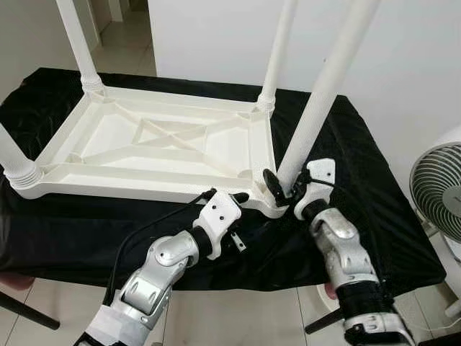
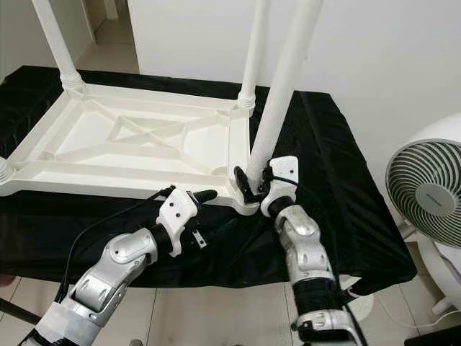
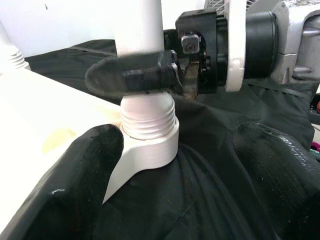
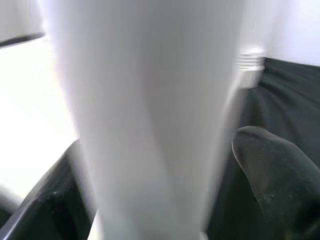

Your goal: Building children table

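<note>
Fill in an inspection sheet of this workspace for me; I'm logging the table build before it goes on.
Surface: black cloth over a bench.
Job's things: white tabletop lies upside down; three legs stand in corner sockets; the fourth leg stands upright in its socket, ribbed collar showing.
Clutter: nothing seen.
Grippers: right pincer around the fourth leg's base; left pincer at the tabletop's near edge.
Cables: black cable along the left arm.
Surroundings: white fan, white wall, tiled floor.
</note>
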